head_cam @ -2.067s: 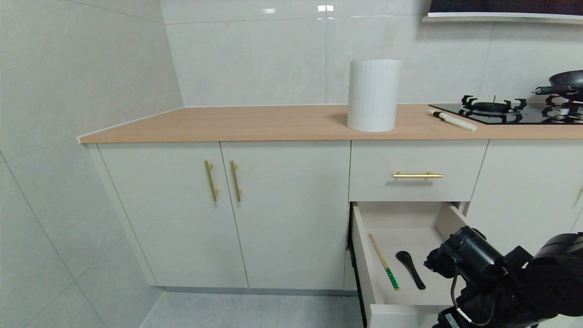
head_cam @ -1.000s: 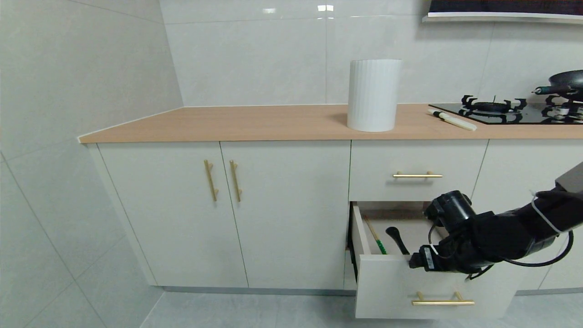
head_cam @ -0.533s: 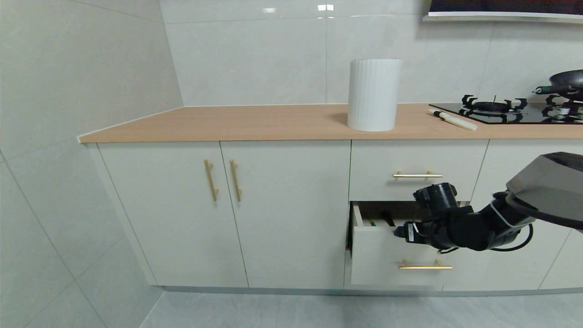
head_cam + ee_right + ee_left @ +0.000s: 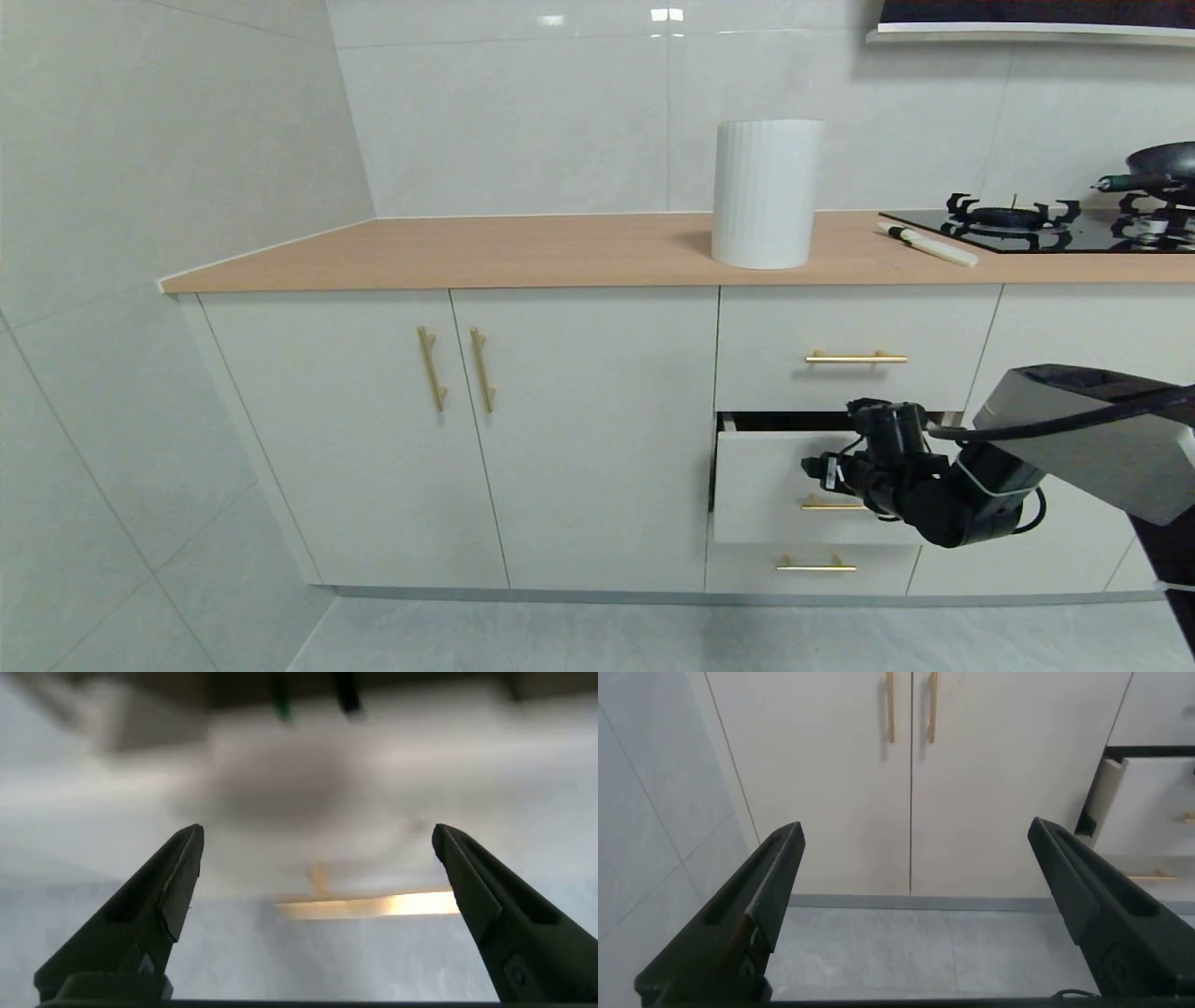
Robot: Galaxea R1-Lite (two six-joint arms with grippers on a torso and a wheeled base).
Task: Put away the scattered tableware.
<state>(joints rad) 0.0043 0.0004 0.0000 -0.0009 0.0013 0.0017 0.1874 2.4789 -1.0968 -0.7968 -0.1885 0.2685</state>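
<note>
The right gripper [image 4: 822,473], fingers spread wide, is right at the front of the middle drawer [image 4: 766,485] by its brass handle [image 4: 826,507]. The drawer is open only a crack. Inside, blurred, lie green-tipped chopsticks [image 4: 280,707] and a dark spoon [image 4: 348,700]. The left gripper [image 4: 915,831], fingers also apart, faces the cupboard doors [image 4: 910,765].

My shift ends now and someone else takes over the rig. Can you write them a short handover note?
Left gripper: open, empty, low in front of the double cabinet doors.
Right gripper: open, empty, at the front of the middle drawer, just above its handle.
Done: the chopsticks and black spoon lie in that drawer; their tips show over its front.
Left: the drawer is ajar, so push it fully shut. A pale utensil lies on the counter beside the hob and probably needs putting away too.
</note>
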